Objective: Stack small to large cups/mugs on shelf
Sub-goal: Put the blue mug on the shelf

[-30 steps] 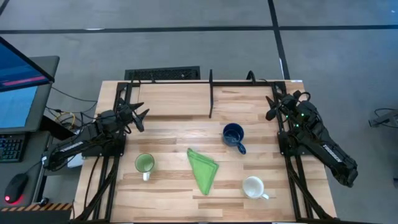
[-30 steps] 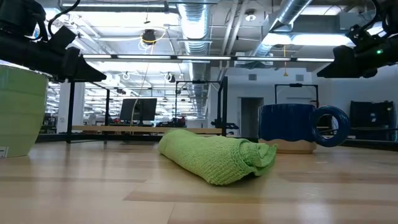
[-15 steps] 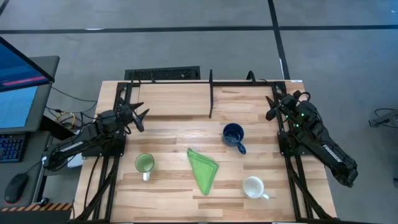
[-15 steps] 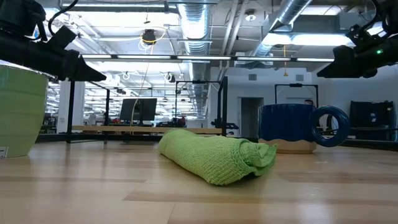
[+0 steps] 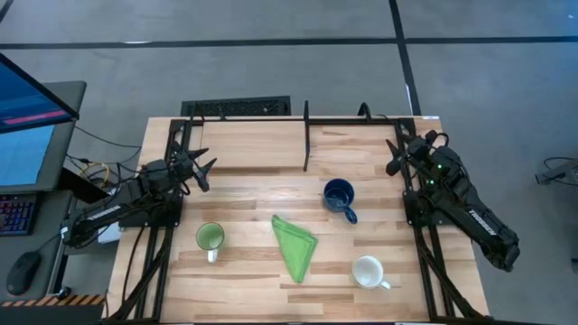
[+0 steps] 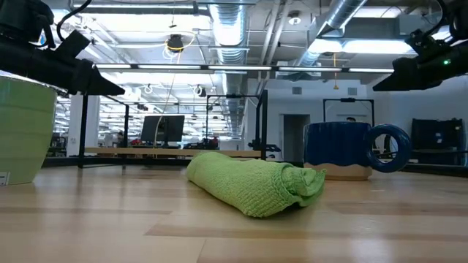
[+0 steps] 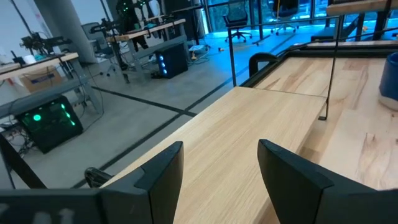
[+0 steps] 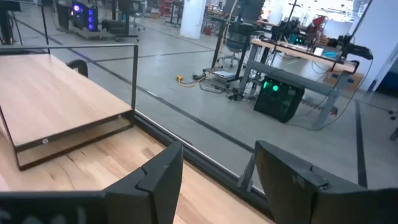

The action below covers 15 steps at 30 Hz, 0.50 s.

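Observation:
Three mugs stand upright on the table. The dark blue mug is right of centre, also in the low view. The light green mug stands left of centre, its wall at the low view's edge. The white mug sits near the front right. The shelf, a light wooden board raised on a black rod frame, stands along the left half of the far edge. My left gripper hovers open at the left side; my right gripper hovers open at the right side. Both touch nothing.
A folded green cloth lies between the mugs, and in the low view it fills the middle. Black arm frames run along both table sides. A desk with a monitor stands left of the table.

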{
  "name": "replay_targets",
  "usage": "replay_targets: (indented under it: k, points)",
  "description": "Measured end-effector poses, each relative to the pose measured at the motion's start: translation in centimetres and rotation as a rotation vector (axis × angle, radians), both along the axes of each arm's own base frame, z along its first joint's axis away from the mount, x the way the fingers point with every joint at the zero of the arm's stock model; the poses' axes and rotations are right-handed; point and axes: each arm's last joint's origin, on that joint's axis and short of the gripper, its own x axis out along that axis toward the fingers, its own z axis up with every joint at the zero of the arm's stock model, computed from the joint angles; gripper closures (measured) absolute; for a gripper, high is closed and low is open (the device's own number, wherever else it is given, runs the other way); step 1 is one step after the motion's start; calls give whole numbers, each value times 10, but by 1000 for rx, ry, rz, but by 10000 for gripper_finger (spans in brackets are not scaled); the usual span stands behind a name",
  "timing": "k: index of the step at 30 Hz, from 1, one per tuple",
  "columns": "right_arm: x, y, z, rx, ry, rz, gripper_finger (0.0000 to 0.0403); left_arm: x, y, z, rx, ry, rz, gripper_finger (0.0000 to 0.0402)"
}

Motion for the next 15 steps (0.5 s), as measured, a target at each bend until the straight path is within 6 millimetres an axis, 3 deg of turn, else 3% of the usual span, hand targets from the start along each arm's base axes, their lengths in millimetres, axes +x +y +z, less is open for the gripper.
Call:
replay_targets:
  k: [7, 15]
  points:
    - [0, 0, 2, 12, -42, 4, 181, 0, 0, 0, -13, -14, 2, 203]
    - [1, 0, 21, 76, -444, 18, 181, 0, 0, 2, -62, -86, 9, 203]
